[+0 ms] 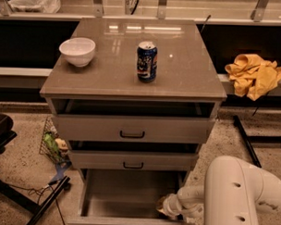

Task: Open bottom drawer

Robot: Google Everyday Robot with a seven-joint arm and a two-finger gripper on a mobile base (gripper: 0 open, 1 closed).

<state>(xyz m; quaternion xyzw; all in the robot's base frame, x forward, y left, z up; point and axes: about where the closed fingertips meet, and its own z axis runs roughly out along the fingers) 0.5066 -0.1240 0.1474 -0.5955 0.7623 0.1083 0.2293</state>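
Bottom drawer (121, 197), lowest of three, standing well open, grey interior exposed. End effector (167, 207) inside its right front corner; grip state not discernible. Slide axis front-to-back, any remaining pull directed toward the camera side.
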